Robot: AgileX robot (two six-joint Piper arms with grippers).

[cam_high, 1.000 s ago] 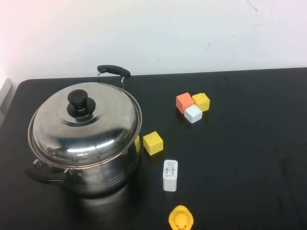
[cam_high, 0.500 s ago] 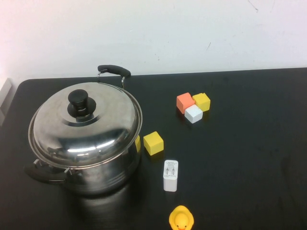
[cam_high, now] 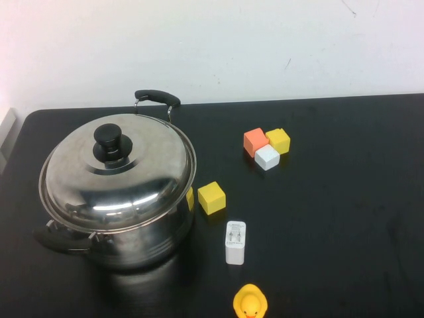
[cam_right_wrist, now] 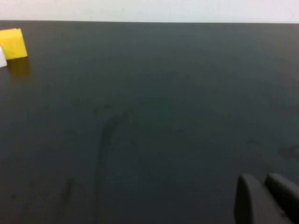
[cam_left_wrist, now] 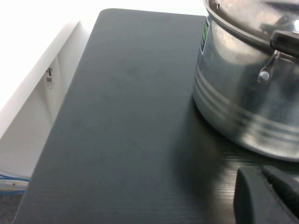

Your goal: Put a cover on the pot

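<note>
The large steel pot (cam_high: 136,238) stands at the left of the black table (cam_high: 344,218), with black side handles at the back (cam_high: 157,97) and front left (cam_high: 56,240). The domed steel lid (cam_high: 126,185) with its black knob (cam_high: 109,140) rests on the pot's rim. Neither gripper shows in the high view. In the left wrist view, my left gripper (cam_left_wrist: 261,173) is shut and empty, high over the table beside the pot's wall (cam_left_wrist: 238,102). In the right wrist view, my right gripper (cam_right_wrist: 262,180) is shut and empty over bare table.
A yellow cube (cam_high: 211,197) sits right of the pot. Orange (cam_high: 254,140), yellow (cam_high: 279,140) and white (cam_high: 267,158) cubes cluster mid-table. A white charger (cam_high: 235,242) and a yellow duck (cam_high: 250,303) lie near the front. The right wrist view shows a yellow cube (cam_right_wrist: 12,43).
</note>
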